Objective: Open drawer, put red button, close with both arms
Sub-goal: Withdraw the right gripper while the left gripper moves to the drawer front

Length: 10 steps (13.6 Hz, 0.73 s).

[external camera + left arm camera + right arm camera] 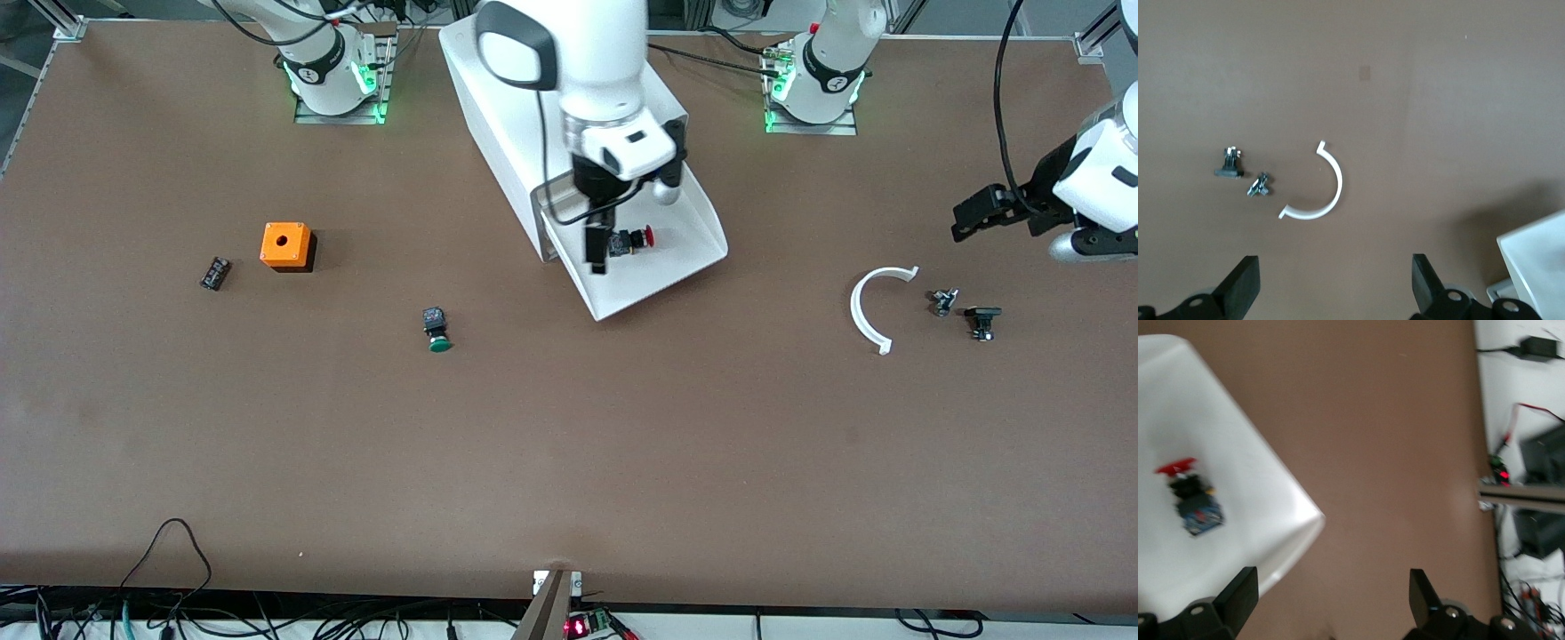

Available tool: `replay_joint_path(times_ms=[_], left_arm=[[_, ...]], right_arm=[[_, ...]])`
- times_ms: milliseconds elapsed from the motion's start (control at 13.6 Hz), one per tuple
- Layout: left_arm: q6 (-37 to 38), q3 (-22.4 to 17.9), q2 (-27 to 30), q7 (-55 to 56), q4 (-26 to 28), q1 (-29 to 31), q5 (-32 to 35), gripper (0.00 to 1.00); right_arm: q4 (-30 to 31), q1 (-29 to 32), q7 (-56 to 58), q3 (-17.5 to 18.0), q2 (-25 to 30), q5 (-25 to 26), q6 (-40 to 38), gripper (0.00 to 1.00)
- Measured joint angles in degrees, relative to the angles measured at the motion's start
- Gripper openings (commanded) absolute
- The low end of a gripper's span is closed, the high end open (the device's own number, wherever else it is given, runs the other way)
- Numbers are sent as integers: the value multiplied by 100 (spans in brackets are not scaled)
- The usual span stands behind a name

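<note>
The drawer (702,227) stands pulled out of the white cabinet (498,116) toward the front camera. The red button (635,238) lies on its side in the drawer, red cap toward the left arm's end. My right gripper (605,247) hangs over the drawer beside the button, open and empty. In the right wrist view the button (1191,501) lies on the drawer floor (1258,473), and the gripper (1331,607) straddles the drawer's corner. My left gripper (973,216) is open and empty above the table at the left arm's end; it also shows in the left wrist view (1336,287).
A green-capped button (437,330), an orange box (286,244) and a small black part (214,273) lie toward the right arm's end. A white arc (876,307) and two small black parts (942,300) (982,321) lie below the left gripper.
</note>
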State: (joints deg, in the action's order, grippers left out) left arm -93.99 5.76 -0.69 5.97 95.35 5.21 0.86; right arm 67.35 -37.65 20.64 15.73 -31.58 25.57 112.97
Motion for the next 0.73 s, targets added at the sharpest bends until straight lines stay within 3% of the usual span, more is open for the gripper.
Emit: replay_joint_path(times_ms=[220, 733], left_arm=[[-341, 45, -297, 60, 121, -91, -28, 100], [-2733, 1111, -781, 2797, 1592, -420, -52, 100]], right_arm=[[90, 719, -164, -77, 299, -518, -200, 100], [1066, 1847, -3485, -101, 522, -679, -930, 100]])
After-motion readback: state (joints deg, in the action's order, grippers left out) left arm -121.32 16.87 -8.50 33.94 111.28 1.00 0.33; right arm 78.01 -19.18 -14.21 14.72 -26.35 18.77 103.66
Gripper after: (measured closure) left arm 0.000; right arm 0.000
